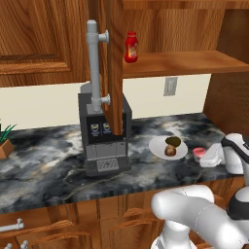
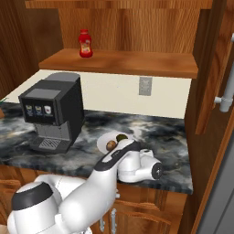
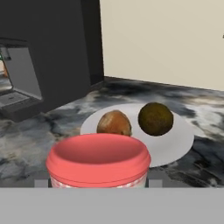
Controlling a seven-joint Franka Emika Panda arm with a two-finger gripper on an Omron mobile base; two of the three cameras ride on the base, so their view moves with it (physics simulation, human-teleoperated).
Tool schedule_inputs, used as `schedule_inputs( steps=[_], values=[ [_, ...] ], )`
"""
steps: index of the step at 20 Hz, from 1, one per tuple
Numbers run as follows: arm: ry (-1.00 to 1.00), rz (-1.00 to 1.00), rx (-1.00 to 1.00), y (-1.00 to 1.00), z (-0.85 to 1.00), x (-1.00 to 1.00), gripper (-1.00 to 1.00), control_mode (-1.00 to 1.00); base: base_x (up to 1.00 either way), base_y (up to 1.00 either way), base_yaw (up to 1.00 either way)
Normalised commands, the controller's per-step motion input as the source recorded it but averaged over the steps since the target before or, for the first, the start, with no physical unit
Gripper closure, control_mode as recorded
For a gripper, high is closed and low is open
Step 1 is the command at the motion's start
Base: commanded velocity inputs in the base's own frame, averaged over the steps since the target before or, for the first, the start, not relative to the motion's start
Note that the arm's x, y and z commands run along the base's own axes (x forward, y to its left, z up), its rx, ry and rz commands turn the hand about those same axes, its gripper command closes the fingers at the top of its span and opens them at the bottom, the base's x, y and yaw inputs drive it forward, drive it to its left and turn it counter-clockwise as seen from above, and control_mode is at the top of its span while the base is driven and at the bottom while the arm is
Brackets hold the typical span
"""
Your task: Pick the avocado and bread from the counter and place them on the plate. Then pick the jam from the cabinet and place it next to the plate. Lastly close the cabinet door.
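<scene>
Avocado [image 3: 155, 118] and bread [image 3: 114, 123] already lying side by side on the white plate [image 3: 175, 144], on the marble worktop [image 1: 48, 160] right of the coffee machine [image 1: 104, 141]; first part of the job done, by the look of it

Jam [image 3: 99, 161], pink-red jar, out of the cabinet [image 1: 34, 39] and gripped between the two fingers of the tool [image 1: 206, 156], low over the worktop just beside the plate's right edge; whether resting on the marble or held just clear, impossible to tell

Left to do, on this evidence: letting go of the jar beside the plate, then swinging shut the cabinet door [image 1: 115, 63], standing open edge-on above the coffee machine with its grey bar handle [image 1: 94, 68] toward the room

On the cabinet's wooden shelf [image 2: 123, 61]: a taller red bottle [image 2: 85, 44] with a label, alone

On the plate: the two foods, apparently touching or nearly so, nothing else
</scene>
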Motion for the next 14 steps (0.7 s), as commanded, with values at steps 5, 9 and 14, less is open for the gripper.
schedule_inputs(
  steps=[5,9,14],
  values=[
    [0.00,0.00,0.00,-0.03,-0.21,0.06,1.00,-1.00,0.00,0.00,0.00],
    [0.00,0.00,0.00,-0.02,-0.17,0.12,1.00,-1.00,0.00,0.00,0.00],
    [0.00,0.00,0.00,0.00,-0.12,0.23,1.00,-1.00,0.00,0.00,0.00]
  ],
)
